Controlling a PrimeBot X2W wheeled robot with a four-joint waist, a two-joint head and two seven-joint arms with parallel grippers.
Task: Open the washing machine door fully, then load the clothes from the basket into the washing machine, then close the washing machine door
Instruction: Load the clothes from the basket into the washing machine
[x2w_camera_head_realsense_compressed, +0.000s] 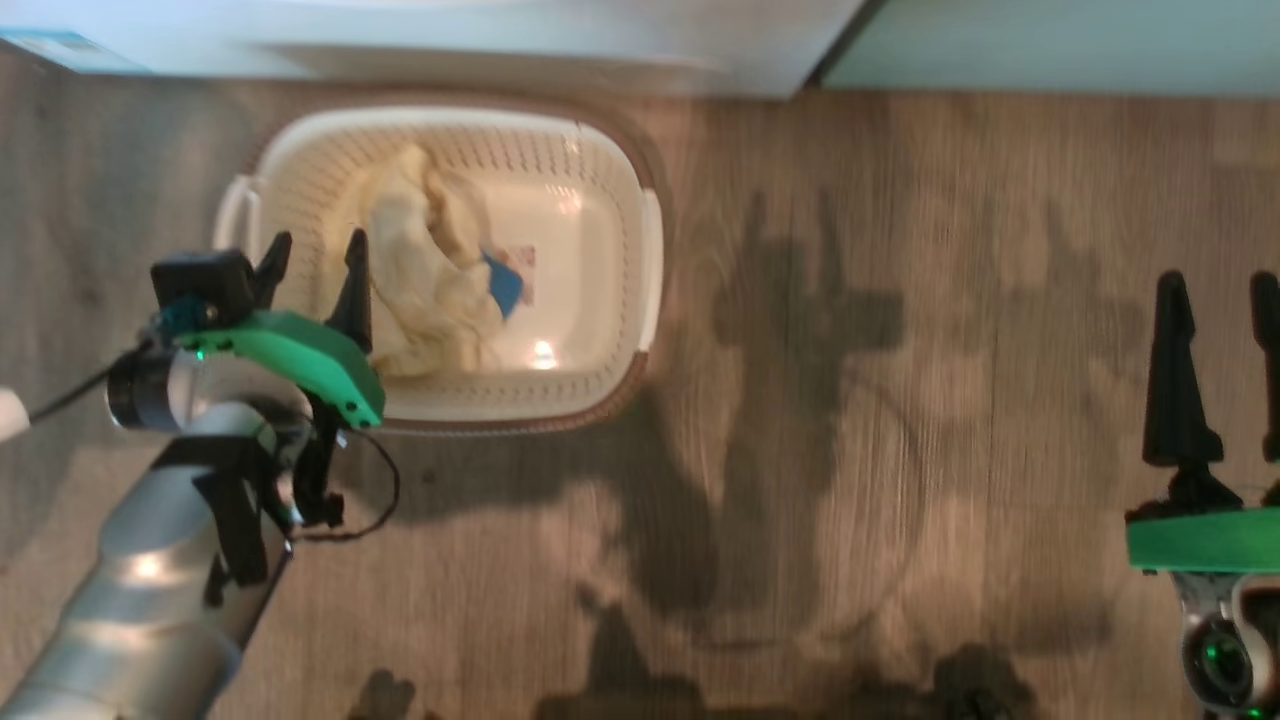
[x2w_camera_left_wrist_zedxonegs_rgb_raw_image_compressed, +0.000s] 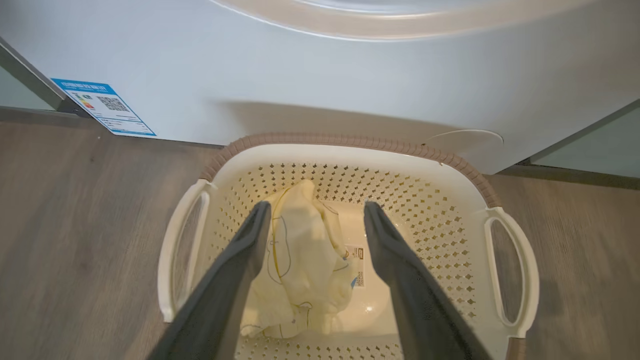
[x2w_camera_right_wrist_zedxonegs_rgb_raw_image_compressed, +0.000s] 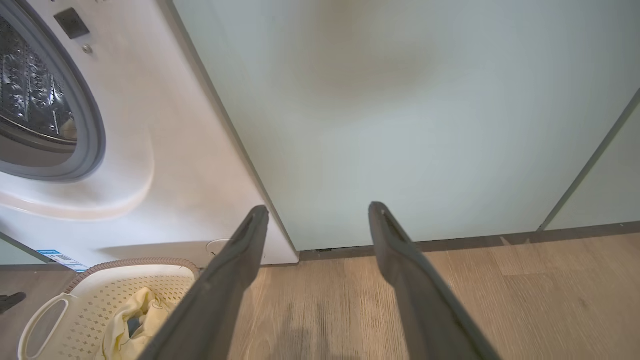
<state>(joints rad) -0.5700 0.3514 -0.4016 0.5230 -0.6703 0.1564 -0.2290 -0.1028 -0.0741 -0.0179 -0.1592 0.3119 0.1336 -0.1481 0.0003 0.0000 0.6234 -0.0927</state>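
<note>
While the left gripper (x2w_camera_head_realsense_compressed: 320, 245) hangs wide open over the basket (x2w_camera_head_realsense_compressed: 648, 250), it holds nothing. The yellow clothes (x2w_camera_head_realsense_compressed: 430, 260) lie heaped inside the basket, on the floor (x2w_camera_head_realsense_compressed: 950, 200) just in front of the washing machine (x2w_camera_right_wrist_zedxonegs_rgb_raw_image_compressed: 175, 150). The right gripper (x2w_camera_head_realsense_compressed: 1218, 285) is open too, well off to the side. If the fingers drop crooked, they could bump the basket wall or pinch only a corner, and the clothes would slip.

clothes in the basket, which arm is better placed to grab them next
Left. The left gripper, open, hangs over the basket, fingers framing the clothes; the right gripper sits far aside over floor.
</note>
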